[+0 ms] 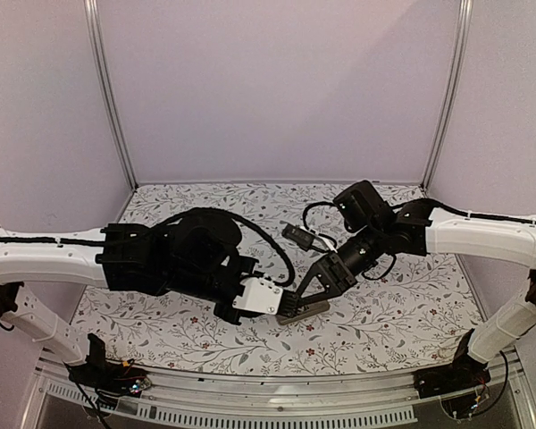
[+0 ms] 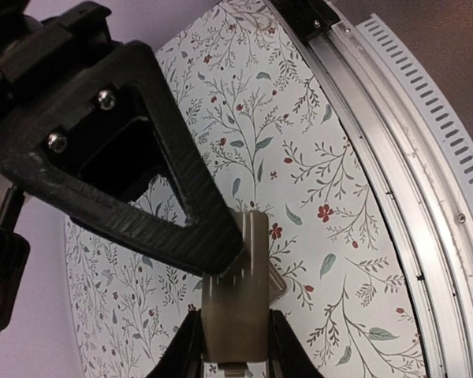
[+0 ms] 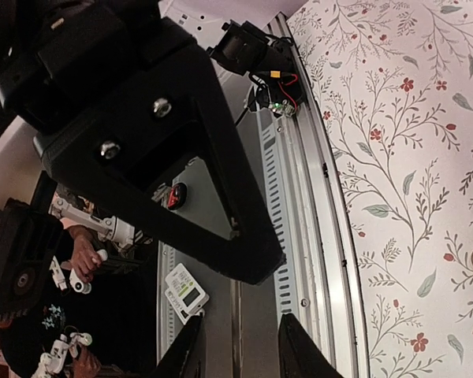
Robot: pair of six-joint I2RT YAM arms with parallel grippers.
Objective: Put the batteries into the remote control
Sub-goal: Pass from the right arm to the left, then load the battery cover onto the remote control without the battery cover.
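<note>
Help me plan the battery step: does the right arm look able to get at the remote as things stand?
Probably yes. The right pincer stands open well above the remote, with nothing visible between them. The left pincer holds a battery, which leaves the remote free.

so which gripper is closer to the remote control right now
Neither clearly. The left gripper has a battery between its fingers. The right gripper is right beside it, both well above the remote, with nothing between its jaws.
</note>
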